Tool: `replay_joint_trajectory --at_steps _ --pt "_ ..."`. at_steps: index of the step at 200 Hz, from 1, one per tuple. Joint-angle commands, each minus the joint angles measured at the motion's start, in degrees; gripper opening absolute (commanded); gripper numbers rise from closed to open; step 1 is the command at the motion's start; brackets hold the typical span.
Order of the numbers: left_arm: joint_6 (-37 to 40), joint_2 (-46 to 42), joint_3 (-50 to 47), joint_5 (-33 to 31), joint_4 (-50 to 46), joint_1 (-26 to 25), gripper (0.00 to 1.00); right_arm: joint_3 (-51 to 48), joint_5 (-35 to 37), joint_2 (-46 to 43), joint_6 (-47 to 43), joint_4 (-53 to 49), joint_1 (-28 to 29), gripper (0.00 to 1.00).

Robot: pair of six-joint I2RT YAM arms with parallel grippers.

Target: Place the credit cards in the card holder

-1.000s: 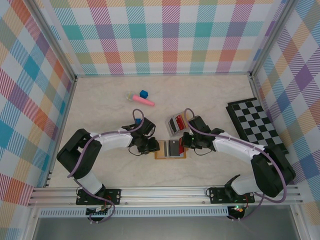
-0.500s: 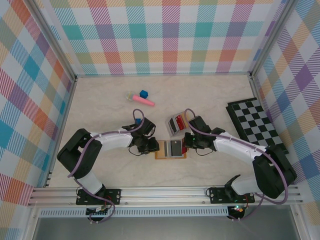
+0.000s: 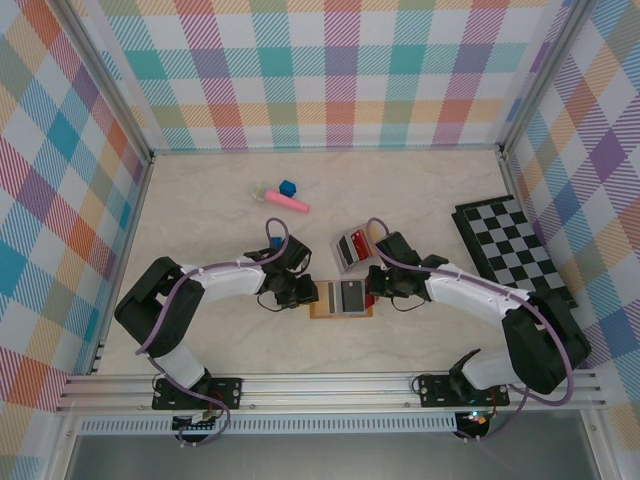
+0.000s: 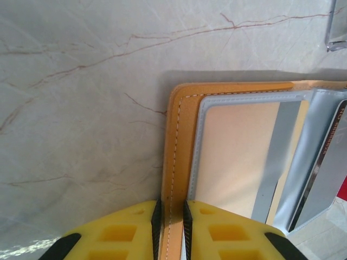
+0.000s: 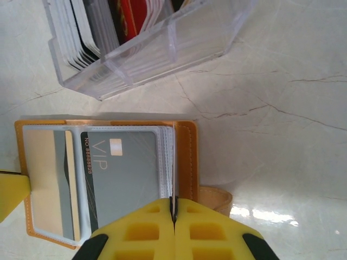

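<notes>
The orange-brown card holder (image 3: 340, 313) lies open on the table between the two arms. My left gripper (image 4: 171, 208) is shut on its left cover (image 4: 179, 108). A grey VIP credit card (image 5: 127, 173) sits in a clear inner sleeve. My right gripper (image 5: 173, 205) is shut on a thin card (image 5: 173, 162) that stands edge-on by the holder's right cover (image 5: 187, 157). A red sliver (image 4: 342, 189) shows there in the left wrist view. More credit cards (image 5: 130, 13), red, black and white, stand in a clear plastic box (image 3: 352, 247) just behind the holder.
A black-and-white chequered board (image 3: 515, 250) lies at the right wall. A pink stick (image 3: 287, 202) and a blue cube (image 3: 288, 187) lie at the back left. Another blue cube (image 3: 273, 241) sits by the left arm. Plaid walls close three sides.
The red strip at the holder's right edge has shrunk under the right gripper, which shifted slightly. The left gripper has kept its hold in place.
</notes>
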Motion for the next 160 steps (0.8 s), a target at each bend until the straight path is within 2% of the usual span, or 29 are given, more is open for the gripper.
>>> replay_joint_trajectory --at_steps 1,99,160 --pt "1.02 1.66 0.08 -0.06 -0.52 -0.94 0.20 0.56 -2.46 0.67 0.60 2.50 0.34 0.04" --pt "0.96 1.36 0.31 -0.50 -0.60 -1.04 0.19 4.35 -3.21 -5.34 0.54 -1.69 0.34 0.05" --pt "0.83 0.19 0.56 -1.32 -0.52 -1.03 0.21 5.42 -10.31 -2.40 1.00 2.39 0.34 0.07"
